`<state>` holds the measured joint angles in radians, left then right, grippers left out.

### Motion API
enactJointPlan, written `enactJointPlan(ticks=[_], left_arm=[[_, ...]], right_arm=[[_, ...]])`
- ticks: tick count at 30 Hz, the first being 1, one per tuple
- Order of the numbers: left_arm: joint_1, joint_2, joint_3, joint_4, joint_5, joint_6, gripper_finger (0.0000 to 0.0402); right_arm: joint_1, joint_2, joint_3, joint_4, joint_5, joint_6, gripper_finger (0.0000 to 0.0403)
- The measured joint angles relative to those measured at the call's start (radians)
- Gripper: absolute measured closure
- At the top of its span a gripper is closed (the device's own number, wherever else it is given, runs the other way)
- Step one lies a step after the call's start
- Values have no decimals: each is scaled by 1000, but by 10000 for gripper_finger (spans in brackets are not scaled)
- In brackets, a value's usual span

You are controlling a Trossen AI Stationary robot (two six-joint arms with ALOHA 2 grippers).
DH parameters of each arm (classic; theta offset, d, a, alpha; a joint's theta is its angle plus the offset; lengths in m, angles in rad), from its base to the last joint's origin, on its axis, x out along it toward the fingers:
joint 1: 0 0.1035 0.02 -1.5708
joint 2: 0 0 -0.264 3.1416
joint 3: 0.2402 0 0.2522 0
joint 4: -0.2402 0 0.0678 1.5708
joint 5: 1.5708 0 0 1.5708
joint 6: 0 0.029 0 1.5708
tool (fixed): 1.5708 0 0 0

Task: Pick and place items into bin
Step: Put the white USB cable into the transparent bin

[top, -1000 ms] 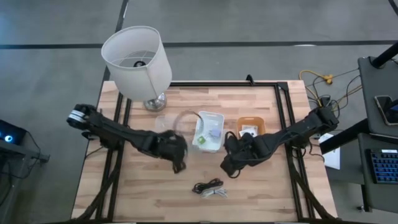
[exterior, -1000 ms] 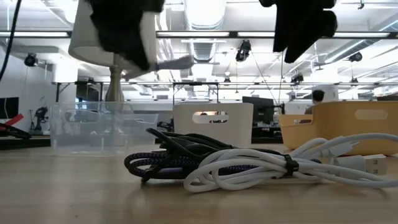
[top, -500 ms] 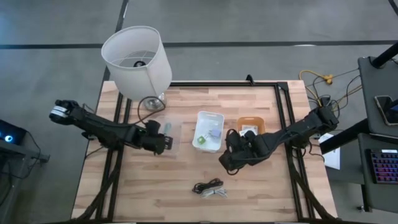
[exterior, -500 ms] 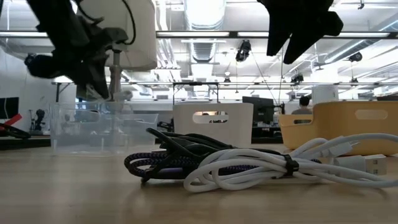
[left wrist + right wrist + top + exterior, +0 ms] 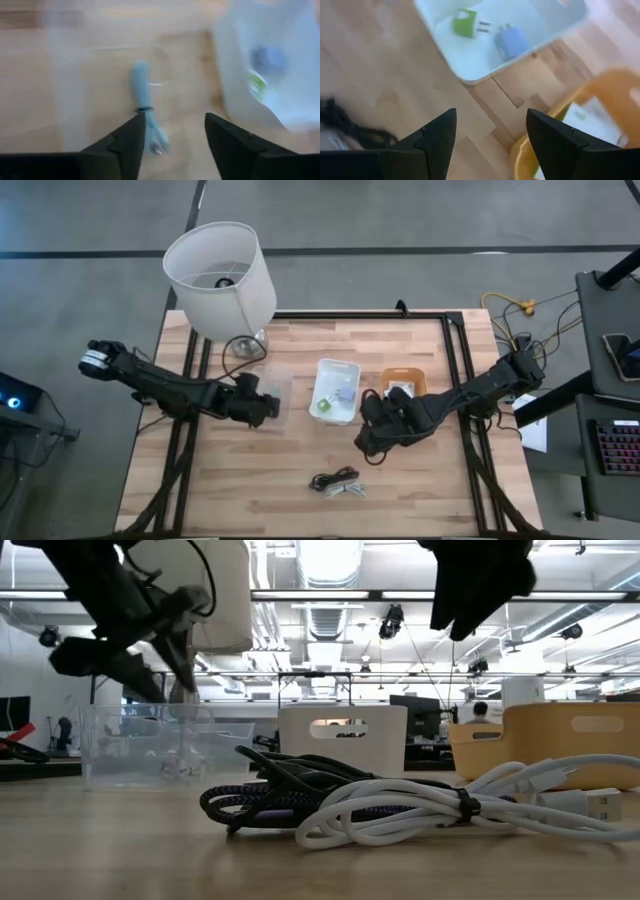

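Nearest the table's front edge lies a coiled bundle of black and white cables [image 5: 400,802] on the pale wooden table [image 5: 420,490]. Behind it, the right gripper [image 5: 372,442] hangs above the wood with its fingers spread apart and empty. Its wrist camera shows the green plug [image 5: 465,23] and blue-grey adapter [image 5: 510,41] inside the white plastic bin [image 5: 335,391], and a white printed packet [image 5: 592,117] in the orange bin [image 5: 404,383]. The left gripper [image 5: 268,407], also parted and empty, hovers over the clear plastic bin [image 5: 150,745], where a pale blue-grey cable piece [image 5: 145,107] lies. Farthest back stands a white-shaded lamp [image 5: 219,273].
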<state>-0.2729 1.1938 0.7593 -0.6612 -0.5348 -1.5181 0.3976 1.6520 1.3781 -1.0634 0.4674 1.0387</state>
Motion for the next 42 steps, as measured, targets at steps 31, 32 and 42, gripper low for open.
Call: enactJointPlan(ticks=[31,32,42], left_arm=[[-351,-3,34,289,186,853,192],[-353,-3,34,286,187,853,192],[-383,-3,32,276,190,853,192]], right_arm=[[212,549,384,153,-369,-521,177],[211,567,403,153,-369,-521,177],[201,690,578,1,-375,-518,184]])
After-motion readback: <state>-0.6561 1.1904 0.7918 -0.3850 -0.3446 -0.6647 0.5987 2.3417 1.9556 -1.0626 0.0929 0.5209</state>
